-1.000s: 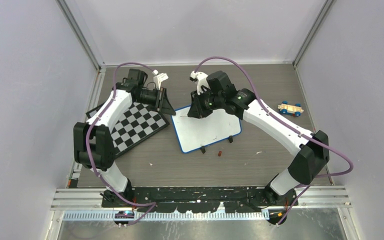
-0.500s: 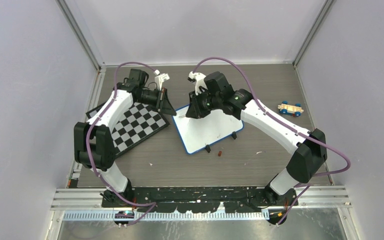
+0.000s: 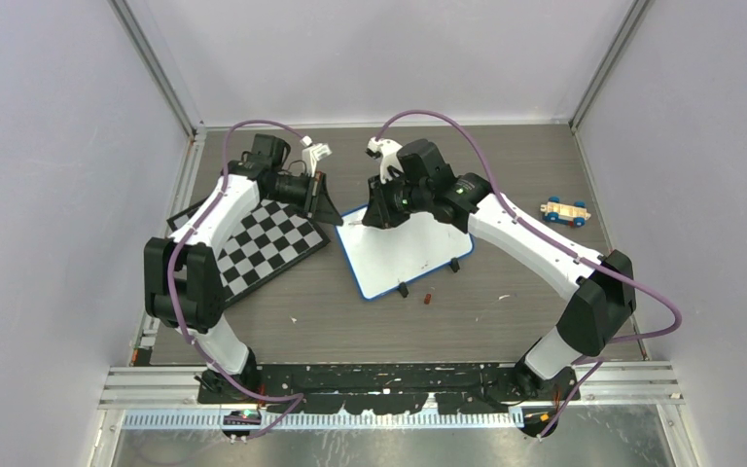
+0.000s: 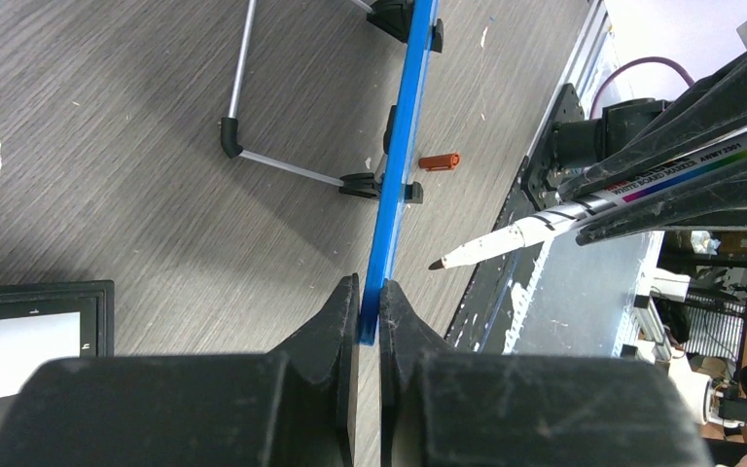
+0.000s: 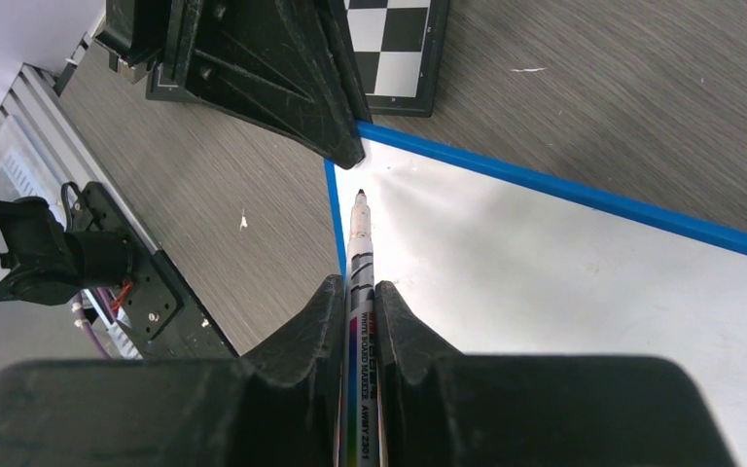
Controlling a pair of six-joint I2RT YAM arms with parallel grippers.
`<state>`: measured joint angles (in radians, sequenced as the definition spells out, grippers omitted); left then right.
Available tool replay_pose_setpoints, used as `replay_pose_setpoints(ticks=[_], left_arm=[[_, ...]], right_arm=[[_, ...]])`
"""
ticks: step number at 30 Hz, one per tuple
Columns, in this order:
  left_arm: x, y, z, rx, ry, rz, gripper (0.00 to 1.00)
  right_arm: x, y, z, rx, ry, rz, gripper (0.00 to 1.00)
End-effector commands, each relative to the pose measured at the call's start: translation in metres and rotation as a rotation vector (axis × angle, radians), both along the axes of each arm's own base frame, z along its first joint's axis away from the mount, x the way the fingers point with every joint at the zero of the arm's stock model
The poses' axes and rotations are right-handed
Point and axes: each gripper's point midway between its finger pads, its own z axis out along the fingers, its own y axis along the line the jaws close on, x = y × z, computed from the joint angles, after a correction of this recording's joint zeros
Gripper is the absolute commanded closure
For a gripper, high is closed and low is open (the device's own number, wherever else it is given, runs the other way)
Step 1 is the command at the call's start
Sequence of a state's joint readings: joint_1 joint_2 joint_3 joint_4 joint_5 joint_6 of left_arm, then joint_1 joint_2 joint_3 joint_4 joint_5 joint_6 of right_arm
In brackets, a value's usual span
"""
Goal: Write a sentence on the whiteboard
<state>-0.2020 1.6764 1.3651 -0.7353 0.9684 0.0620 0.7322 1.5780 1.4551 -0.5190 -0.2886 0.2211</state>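
whiteboard [image 3: 409, 258] | blue frame, white face | mid-table, skewed, on black feet

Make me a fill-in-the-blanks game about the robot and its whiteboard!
The left gripper pinches the whiteboard's ____ frame.
The right gripper holds a ____.
The checkered board is black and ____.
The toy car sits on the robot's ____ side.
Missing words: blue, marker, white, right.

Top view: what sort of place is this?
Probably a lab robot test cell: plain walls enclose the table, two arms are bolted to a metal rail at its near edge, and the props are a mixed lot: chessboard, whiteboard, toy car.
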Motion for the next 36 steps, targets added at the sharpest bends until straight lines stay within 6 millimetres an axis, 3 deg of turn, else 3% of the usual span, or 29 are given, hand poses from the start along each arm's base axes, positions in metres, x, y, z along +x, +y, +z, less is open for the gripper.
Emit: replay_pose_setpoints(ticks=[1,18,36], left_arm=[[0.006,0.0,0.006,0.023,-0.039,0.011,1.0],[0.001,-0.004,0.006,0.039,-0.062,-0.014,1.0],[0.0,-0.004,0.009,0.041,-0.079,-0.02,1.0]], right_arm=[[0.011,0.007,0.013,0.032,-0.054,-0.024,1.0],[0.021,0.007,0.003,-0.006,-0.052,-0.062,1.0],[0.007,0.011,-0.013,-0.038,-0.034,-0.008,1.0]])
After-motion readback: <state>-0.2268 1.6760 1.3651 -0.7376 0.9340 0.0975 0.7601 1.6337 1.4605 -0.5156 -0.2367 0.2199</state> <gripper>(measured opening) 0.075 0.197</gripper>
